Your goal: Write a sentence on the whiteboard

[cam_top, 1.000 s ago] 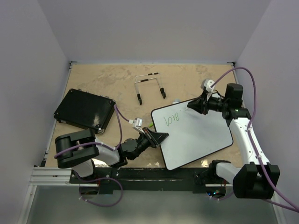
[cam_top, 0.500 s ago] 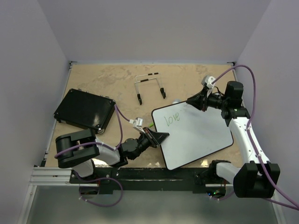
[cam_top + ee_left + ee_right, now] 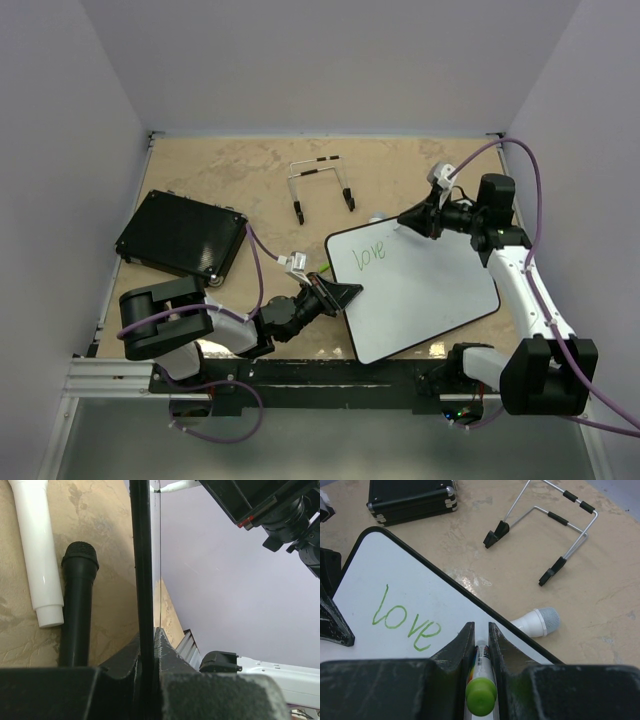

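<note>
1. The whiteboard point(image 3: 430, 295) lies at a slant on the tan table point(image 3: 230, 175), in front of the right arm.
2. One word, "love" point(image 3: 406, 620), is written in thin green letters near the whiteboard's far left corner. The rest of the white face is bare.
3. The left claw point(image 3: 343, 294) is clamped on the whiteboard's left edge. In the left wrist view, the thin black frame runs straight down between its closed jaws.
4. The right claw point(image 3: 481, 632) is closed around a green-capped marker point(image 3: 481, 662). It hangs over the whiteboard's far edge, just right of the written word. Whether the tip touches the board cannot be told.
5. A white microphone point(image 3: 536, 621) with a grey mesh head pokes out from the whiteboard's far edge.
6. In the left wrist view, a black microphone point(image 3: 77, 610) lies next to a white tube point(image 3: 35, 555) on the table alongside the whiteboard's clamped edge.
7. A wire stand point(image 3: 320, 185) with black tips sits beyond the whiteboard's far left corner.
8. A black case point(image 3: 182, 235) lies well to the left of the whiteboard.
</note>
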`<state>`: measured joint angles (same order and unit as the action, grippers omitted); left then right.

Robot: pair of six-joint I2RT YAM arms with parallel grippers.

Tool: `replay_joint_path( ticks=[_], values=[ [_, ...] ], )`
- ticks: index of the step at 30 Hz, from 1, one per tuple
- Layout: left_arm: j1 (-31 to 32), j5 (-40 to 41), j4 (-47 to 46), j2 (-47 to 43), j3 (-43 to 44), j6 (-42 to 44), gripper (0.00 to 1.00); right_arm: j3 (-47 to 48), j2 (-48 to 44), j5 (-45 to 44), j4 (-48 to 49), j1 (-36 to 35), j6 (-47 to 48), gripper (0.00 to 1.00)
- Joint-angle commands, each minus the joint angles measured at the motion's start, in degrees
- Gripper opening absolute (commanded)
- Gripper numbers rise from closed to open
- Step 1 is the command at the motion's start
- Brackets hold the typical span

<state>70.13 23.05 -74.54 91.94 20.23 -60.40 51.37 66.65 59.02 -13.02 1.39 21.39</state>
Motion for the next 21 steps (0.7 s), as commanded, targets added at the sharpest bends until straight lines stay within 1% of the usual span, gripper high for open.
replay_joint_path(
  ticks=[1,14,21],
  values=[
    [0.0,-0.4,-7.9,0.1,2.0,5.9,0.00,0.7,0.2,-0.4,-2.2,-0.3,2.8,0.00],
    [0.0,-0.2,-7.9,0.0,1.8,6.0,0.00,2.2,0.0,0.5,-13.1,-0.3,11.6,0.00],
    [0.0,-0.1,-8.1,0.1,1.7,6.0,0.00,3.3,0.1,1.0,-20.6,-0.3,18.4,0.00]
  ],
)
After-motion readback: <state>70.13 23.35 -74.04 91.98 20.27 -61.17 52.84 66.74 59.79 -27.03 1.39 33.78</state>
